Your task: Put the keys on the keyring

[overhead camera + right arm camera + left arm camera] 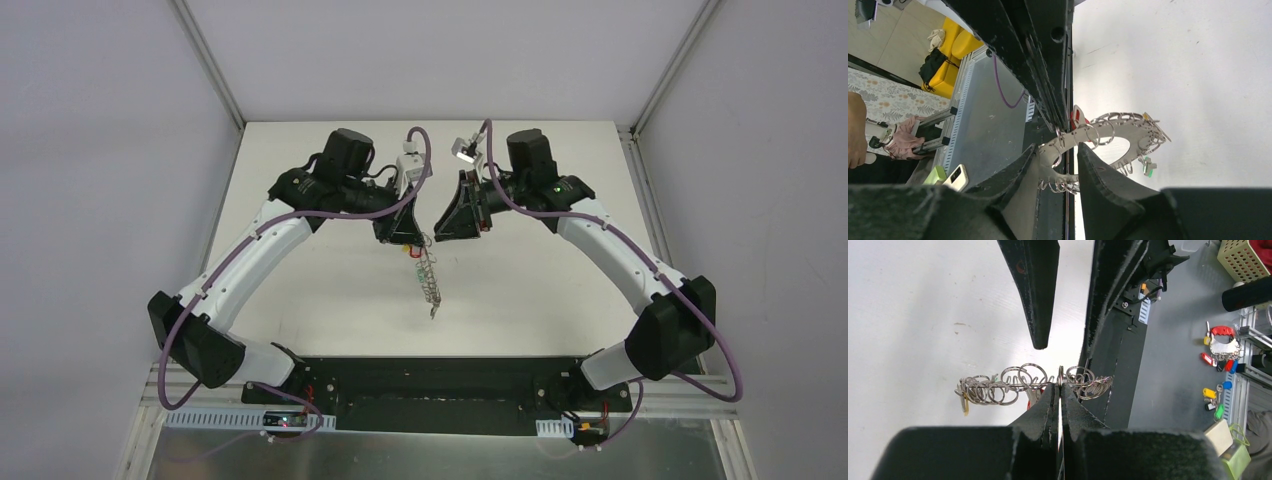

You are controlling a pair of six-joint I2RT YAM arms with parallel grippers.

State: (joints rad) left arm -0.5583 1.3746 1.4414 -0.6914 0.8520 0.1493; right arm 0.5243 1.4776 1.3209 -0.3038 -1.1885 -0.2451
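Observation:
The keyring [429, 282] hangs edge-on over the white table, its top pinched in my shut left gripper [408, 242]. In the left wrist view the left gripper [1060, 386] clamps the keyring's rim [1018, 383], which is lined with small wire loops. A yellow key [964, 404] dangles at its left end. My right gripper [440, 232] is beside it. In the right wrist view the right gripper [1056, 146] stands open, with the near band of the flat grey keyring [1130, 131] between its fingers. Red [1076, 116] and green [1148, 167] keys hang from the keyring.
The black base plate [430, 385] runs along the table's near edge. Off the table to the right lie spare coloured key tags [1220, 345] and a perforated basket [1243, 260]. A phone [955, 177] lies beyond the table edge.

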